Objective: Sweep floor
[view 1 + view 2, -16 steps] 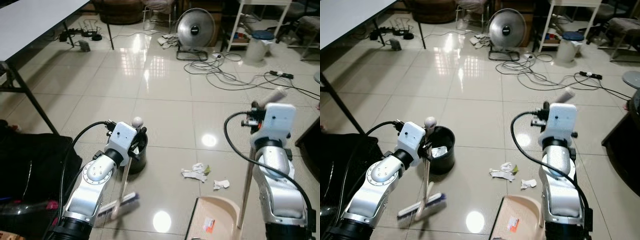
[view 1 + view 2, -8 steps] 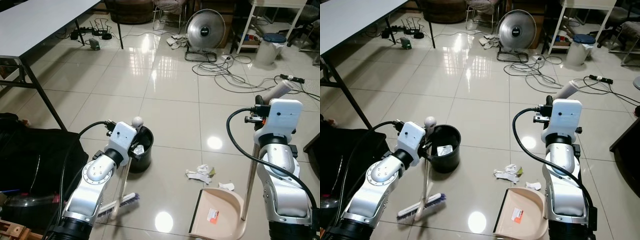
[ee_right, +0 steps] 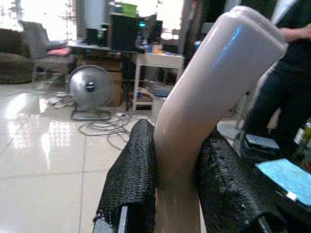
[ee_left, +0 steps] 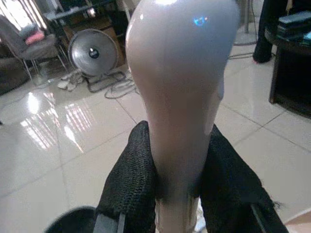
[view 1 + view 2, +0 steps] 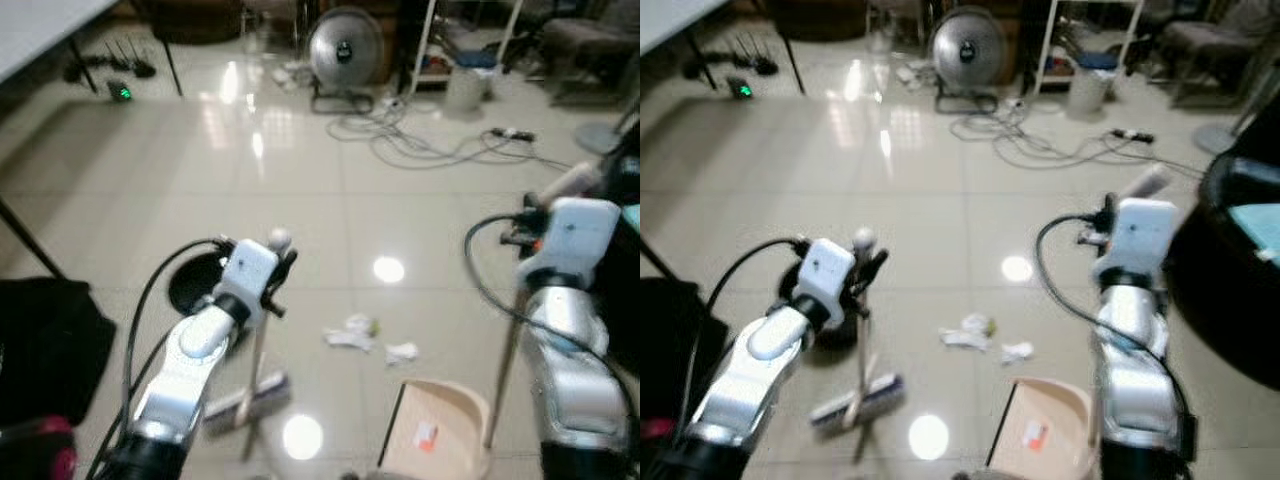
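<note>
My left gripper [image 5: 268, 272] is shut on the pale broom handle [image 4: 179, 92], just below its rounded top. The broom head [image 5: 250, 396] rests on the tiles below it. Black fingers [image 4: 132, 180] press the handle from both sides. My right gripper [image 5: 527, 218] is shut on the dustpan's long angled handle [image 3: 210, 82]. The beige dustpan [image 5: 437, 441] sits on the floor in front of me. Crumpled paper scraps [image 5: 350, 332] and a smaller scrap [image 5: 402, 352] lie between broom and dustpan. A black bin [image 5: 193, 284] stands partly hidden behind my left arm.
A floor fan [image 5: 345, 45], a white bucket [image 5: 465, 90] and loose cables [image 5: 430, 150] lie farther back. A black bag [image 5: 45, 335] sits at my left. A dark round table [image 5: 1240, 255] is close on the right. A person [image 3: 289, 73] stands nearby.
The whole picture has shifted and blurred, so the camera moved: bin and scraps now sit further left in view. Both grippers keep their holds; broom and dustpan stay in front of me.
</note>
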Available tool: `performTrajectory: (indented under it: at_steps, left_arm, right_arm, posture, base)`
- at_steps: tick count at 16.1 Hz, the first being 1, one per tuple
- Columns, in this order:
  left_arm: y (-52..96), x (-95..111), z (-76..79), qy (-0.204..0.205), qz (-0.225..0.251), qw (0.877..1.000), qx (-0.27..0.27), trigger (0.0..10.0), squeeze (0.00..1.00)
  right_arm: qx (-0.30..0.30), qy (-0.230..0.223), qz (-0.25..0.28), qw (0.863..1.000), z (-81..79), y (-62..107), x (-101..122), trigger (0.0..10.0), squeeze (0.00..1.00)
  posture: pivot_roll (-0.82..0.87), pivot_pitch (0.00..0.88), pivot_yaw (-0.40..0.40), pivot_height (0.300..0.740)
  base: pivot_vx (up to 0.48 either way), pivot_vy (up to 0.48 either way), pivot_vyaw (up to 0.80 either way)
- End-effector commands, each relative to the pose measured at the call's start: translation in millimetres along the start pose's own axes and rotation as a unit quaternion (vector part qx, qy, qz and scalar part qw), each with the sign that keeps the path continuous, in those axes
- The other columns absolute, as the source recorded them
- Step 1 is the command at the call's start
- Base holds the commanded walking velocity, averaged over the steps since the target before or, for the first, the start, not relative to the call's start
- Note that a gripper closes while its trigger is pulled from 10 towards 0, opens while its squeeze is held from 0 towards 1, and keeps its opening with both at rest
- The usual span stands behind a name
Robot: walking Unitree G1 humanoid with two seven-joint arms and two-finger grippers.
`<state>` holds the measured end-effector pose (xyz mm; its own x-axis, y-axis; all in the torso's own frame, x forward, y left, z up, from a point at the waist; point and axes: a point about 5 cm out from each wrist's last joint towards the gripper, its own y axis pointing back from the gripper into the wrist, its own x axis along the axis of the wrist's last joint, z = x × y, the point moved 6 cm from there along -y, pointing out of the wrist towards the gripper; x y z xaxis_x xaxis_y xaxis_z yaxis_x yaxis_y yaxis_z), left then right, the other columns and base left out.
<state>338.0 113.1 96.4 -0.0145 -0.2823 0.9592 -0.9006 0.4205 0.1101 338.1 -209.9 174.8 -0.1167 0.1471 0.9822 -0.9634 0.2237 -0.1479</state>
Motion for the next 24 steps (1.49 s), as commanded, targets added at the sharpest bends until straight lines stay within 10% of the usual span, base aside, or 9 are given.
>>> performTrajectory:
  at_steps: [1,24]
  left_arm:
    - [-2.2,14.3,-4.5,-0.019,0.022,1.0,0.004,10.0,0.0]
    - [-10.7,37.2,-20.0,0.011,0.072,0.996,0.045,10.0,0.0]
  right_arm:
    - [0.003,-0.006,0.017,1.0,-1.2,-1.6,10.9,10.0,0.0]
    - [0.004,-0.019,0.017,1.0,-2.9,-1.6,8.1,10.0,0.0]
  posture:
    - [0.01,0.001,0.013,0.74]
    - [0.01,0.0,0.02,0.74]
  base:
    - [0.0,-0.33,0.0]
    - [0.185,0.007,-0.07]
